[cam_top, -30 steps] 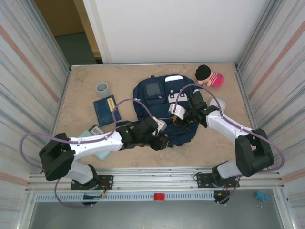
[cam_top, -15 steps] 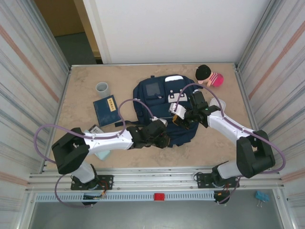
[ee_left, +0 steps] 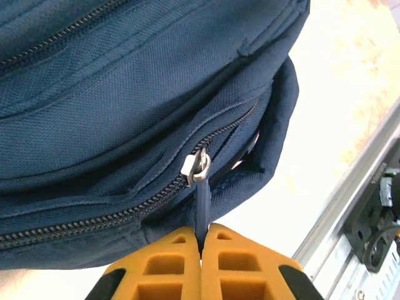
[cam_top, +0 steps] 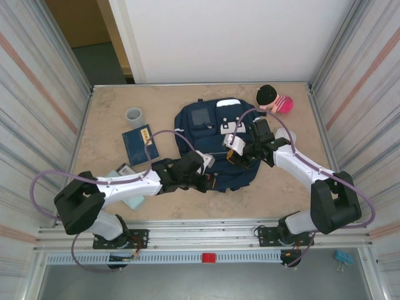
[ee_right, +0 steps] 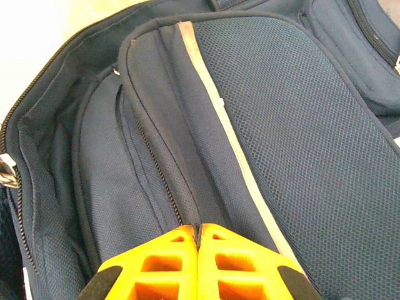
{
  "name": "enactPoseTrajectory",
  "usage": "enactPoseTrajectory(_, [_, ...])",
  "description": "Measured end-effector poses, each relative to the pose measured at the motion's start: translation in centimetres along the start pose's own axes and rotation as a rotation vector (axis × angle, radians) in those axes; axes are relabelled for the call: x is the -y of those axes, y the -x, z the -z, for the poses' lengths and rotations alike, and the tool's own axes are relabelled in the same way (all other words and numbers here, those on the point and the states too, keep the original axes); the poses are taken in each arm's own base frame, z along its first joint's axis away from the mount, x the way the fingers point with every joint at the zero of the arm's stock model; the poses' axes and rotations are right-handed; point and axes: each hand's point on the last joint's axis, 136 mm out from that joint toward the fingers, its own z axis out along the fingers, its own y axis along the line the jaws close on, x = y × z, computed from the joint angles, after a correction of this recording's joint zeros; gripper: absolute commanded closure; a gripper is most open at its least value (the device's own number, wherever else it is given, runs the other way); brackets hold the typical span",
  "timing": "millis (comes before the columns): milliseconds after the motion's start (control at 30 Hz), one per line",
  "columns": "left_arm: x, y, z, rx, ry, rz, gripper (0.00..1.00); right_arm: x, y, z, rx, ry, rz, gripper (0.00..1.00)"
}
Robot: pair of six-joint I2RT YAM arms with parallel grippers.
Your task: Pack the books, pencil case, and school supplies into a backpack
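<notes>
My left gripper (ee_left: pixel 201 232) pinches the zipper pull (ee_left: pixel 200 203) of the backpack (ee_left: pixel 106 81) just ahead; I should draw along the track while my right gripper (ee_right: pixel 198 232) pinches its fabric taut

The bench (cam_top: pixel 162 103) was a pale beige, marbled slab. Ribbed metal panels closed it in at left and right, a white wall stood behind, and an aluminium rail ran along its near edge. The backpack (cam_top: pixel 206 128) lay flat near the middle, front pocket up. To its left and apart from it, the book (cam_top: pixel 139 145) lay flat, and a grey cup (cam_top: pixel 134 115) stood upright just behind the book. Toward the near left, the pencil case (cam_top: pixel 134 203) lay flat, partly hidden, with a small dark flat item (cam_top: pixel 124 169) just beside it. A plush doll (cam_top: pixel 274 100) with black hair and pink stripes lay at the back right, near the backpack's far corner.
</notes>
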Motion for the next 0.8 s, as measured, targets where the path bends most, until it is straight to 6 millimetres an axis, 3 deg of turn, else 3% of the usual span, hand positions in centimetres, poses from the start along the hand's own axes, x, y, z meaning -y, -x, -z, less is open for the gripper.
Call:
enactPoseTrajectory(100, [0.3,-0.3,0.3,-0.013,-0.049,-0.030,1.00,0.0,0.5,0.6,0.002,-0.006,-0.004,0.54])
enactPoseTrajectory(233, [0.7,-0.7,0.3,-0.022,-0.101,-0.052,1.00,-1.6,2.8,3.0,0.059,-0.032,0.028,0.43])
enactPoseTrajectory(367, [0.9,-0.7,0.4,-0.027,-0.140,-0.054,1.00,-5.6,4.3,4.9,0.141,-0.022,0.090,0.41])
enactPoseTrajectory(500, [0.9,-0.7,0.4,-0.026,-0.160,-0.050,1.00,-8.3,2.0,3.7,0.099,0.022,0.087,0.42])
enactPoseTrajectory(700, [1.0,-0.6,0.6,-0.019,-0.175,-0.049,1.00,-8.7,-0.8,0.7,-0.024,0.042,0.075,0.43])
enactPoseTrajectory(800, [0.8,-0.7,0.6,-0.016,-0.174,-0.049,1.00,-8.0,-1.3,-0.3,-0.049,0.025,0.074,0.52])
